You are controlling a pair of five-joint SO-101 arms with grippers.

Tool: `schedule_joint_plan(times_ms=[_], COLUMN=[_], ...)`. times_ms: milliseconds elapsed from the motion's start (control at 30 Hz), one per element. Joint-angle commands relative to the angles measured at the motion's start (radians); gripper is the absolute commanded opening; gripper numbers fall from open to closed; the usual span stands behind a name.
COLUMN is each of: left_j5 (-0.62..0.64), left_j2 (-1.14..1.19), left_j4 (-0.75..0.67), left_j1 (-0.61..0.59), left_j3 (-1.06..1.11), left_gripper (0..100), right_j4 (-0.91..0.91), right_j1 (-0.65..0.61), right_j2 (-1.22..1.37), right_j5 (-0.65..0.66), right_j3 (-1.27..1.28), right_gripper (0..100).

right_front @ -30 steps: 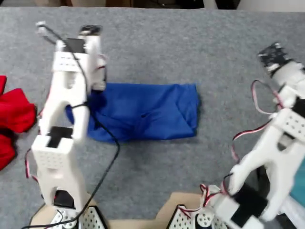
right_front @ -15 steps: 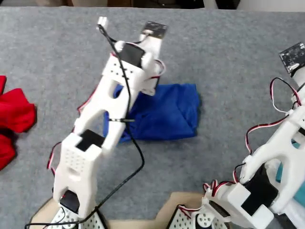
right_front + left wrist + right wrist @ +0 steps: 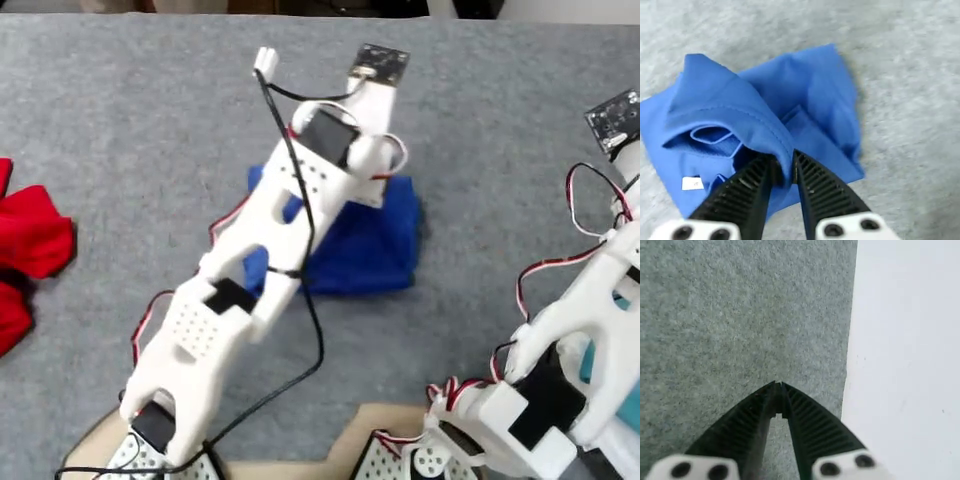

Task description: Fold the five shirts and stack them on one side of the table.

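Observation:
A blue shirt (image 3: 365, 245) lies partly folded in the middle of the grey table, with the left arm stretched over it from the front left. In the left wrist view, the left gripper (image 3: 781, 161) is shut on a folded edge of the blue shirt (image 3: 755, 112), lifting that flap above the layers beneath. A white label (image 3: 692, 183) shows on the lower layer. A red shirt (image 3: 25, 255) lies crumpled at the table's left edge. The right gripper (image 3: 778, 386) is shut on nothing, over bare grey felt by the table's edge; its arm (image 3: 590, 300) stands at the right.
The grey felt table (image 3: 480, 130) has bare room behind and right of the blue shirt. A teal piece of cloth (image 3: 625, 385) peeks out at the right edge behind the right arm. White floor (image 3: 905, 340) lies beyond the table's edge.
The left arm has swung to the right across the blue shirt, carrying its left end over the rest, so the shirt now looks much shorter. The right arm shifted slightly, then kept still.

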Motion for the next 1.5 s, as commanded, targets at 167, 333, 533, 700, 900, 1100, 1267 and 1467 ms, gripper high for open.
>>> schedule_joint_plan(times_ms=[167, 333, 533, 700, 900, 1100, 1267, 1467], left_j5=[0.077, 0.081, 0.081, 0.083, 0.118, 0.193, 0.180, 0.157], left_j2=[0.033, 0.065, 0.087, 0.133, 0.153, 0.127, 0.122, 0.177], left_j4=[-0.098, -0.157, -0.226, -0.247, -0.255, -0.227, -0.167, -0.132], left_j1=[0.060, 0.084, 0.117, 0.126, 0.106, -0.051, -0.258, -0.334], left_j3=[-0.104, -0.110, -0.103, -0.109, -0.110, -0.195, -0.285, -0.141], left_gripper=[2, 2, 2, 2, 13, 19, 13, 2], right_j4=[-0.015, -0.015, -0.015, -0.015, 0.011, 0.181, 0.391, 0.519], right_j1=[0.013, 0.013, 0.013, 0.012, 0.012, -0.062, -0.193, -0.455], right_j2=[-0.004, -0.002, -0.002, -0.001, -0.001, -0.002, -0.004, -0.001], right_j5=[0.011, 0.011, 0.011, 0.011, 0.011, 0.009, -0.044, -0.166], right_j3=[-0.065, -0.064, -0.064, -0.064, -0.067, -0.116, -0.114, -0.157], right_gripper=[0.5, 0.5, 0.5, 0.5, 0.8, 0.9, 0.6, 0.6])
